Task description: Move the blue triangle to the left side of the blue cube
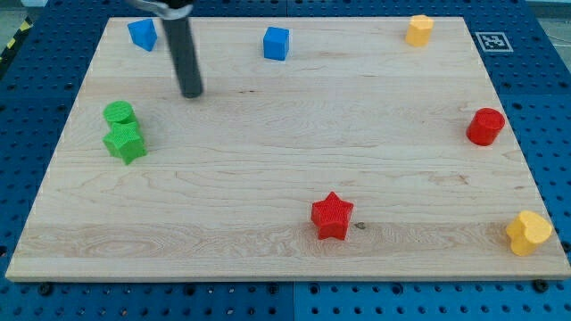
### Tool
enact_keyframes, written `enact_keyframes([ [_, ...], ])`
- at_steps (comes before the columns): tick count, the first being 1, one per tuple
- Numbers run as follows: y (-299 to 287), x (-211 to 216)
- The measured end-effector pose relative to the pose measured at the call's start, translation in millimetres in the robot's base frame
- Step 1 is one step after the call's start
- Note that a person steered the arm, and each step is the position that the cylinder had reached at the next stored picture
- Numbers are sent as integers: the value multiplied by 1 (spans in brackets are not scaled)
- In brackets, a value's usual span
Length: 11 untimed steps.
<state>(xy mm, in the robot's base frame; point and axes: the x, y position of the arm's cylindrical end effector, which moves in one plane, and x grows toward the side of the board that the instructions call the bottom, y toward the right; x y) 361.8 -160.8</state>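
Note:
The blue triangle (142, 33) lies near the board's top left corner. The blue cube (277, 43) sits at the view's top, about a third of the board's width to the right of the triangle. My tip (192, 93) is the lower end of a dark rod that comes down from the top edge. It rests on the wood below and to the right of the blue triangle and to the lower left of the blue cube. It touches neither block.
A green cylinder (119, 113) and a green star (125, 142) touch at the left. A red star (332, 216) is at bottom centre, a red cylinder (486, 127) at right, a yellow block (419, 30) top right, a yellow heart (529, 233) bottom right.

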Motion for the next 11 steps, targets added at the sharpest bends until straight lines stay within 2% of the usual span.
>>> enact_keyframes([
  [2,-122,-28],
  [4,-135,-102],
  [6,-45,-112],
  [7,-29,-112],
  [8,-53,-120],
  [9,-52,-144],
  [10,-15,-149],
  [11,49,-137],
])
